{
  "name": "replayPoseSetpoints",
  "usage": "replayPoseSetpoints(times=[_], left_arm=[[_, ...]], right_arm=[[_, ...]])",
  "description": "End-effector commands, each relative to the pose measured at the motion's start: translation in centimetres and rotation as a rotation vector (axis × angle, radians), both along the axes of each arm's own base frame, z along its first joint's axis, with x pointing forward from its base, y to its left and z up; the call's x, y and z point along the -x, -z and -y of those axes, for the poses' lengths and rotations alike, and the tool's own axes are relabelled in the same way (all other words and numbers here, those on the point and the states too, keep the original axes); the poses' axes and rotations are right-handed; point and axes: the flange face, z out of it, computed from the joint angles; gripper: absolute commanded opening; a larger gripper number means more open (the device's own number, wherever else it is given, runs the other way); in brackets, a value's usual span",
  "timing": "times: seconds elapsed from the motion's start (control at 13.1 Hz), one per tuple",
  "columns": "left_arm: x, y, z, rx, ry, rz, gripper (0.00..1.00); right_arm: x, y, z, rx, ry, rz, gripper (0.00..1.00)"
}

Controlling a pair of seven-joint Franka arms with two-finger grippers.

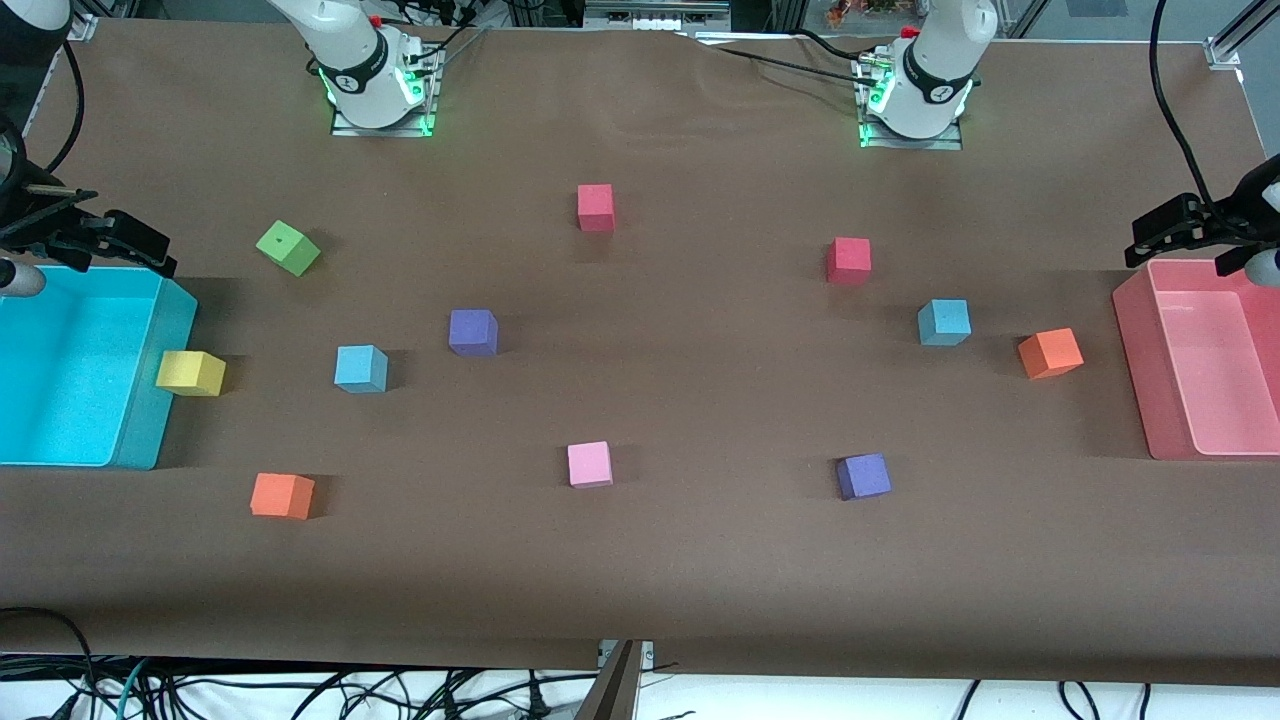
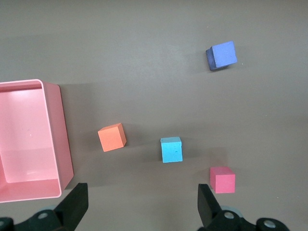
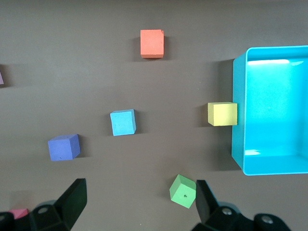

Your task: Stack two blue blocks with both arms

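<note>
One blue block (image 1: 361, 368) lies toward the right arm's end of the table, beside a purple cube, and shows in the right wrist view (image 3: 123, 122). The other blue block (image 1: 944, 322) lies toward the left arm's end, between a red cube and an orange cube, and shows in the left wrist view (image 2: 172, 149). My right gripper (image 1: 150, 250) (image 3: 139, 204) hangs open and empty, high over the table by the green cube. My left gripper (image 1: 1150, 235) (image 2: 139, 207) hangs open and empty, high over bare table between the pink bin and a red cube.
A turquoise bin (image 1: 140, 400) stands at the right arm's end with a yellow cube (image 1: 190, 373) against its wall. A pink bin (image 1: 1135, 370) stands at the left arm's end. Green (image 1: 288, 247), red (image 1: 596, 207), purple (image 1: 472, 332), pink (image 1: 589, 464) and orange (image 1: 281, 495) cubes lie scattered.
</note>
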Motion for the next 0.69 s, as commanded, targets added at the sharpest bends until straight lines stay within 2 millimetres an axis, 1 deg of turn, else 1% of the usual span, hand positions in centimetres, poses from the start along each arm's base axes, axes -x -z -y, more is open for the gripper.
replayPoseSetpoints(times=[0.0, 0.23, 0.61], left_arm=[[-0.25, -0.59, 0.04, -0.002, 0.025, 0.001, 1.00], [-0.21, -0.59, -0.34, -0.007, 0.019, 0.001, 1.00], [-0.22, -0.48, -0.36, -0.016, 0.016, -0.005, 1.00]], right_arm=[[0.38, 0.04, 0.07, -0.014, 0.006, -0.007, 1.00], [0.42, -0.04, 0.07, -0.014, 0.001, -0.006, 1.00], [0.42, -0.04, 0.10, -0.011, -0.004, -0.006, 1.00]])
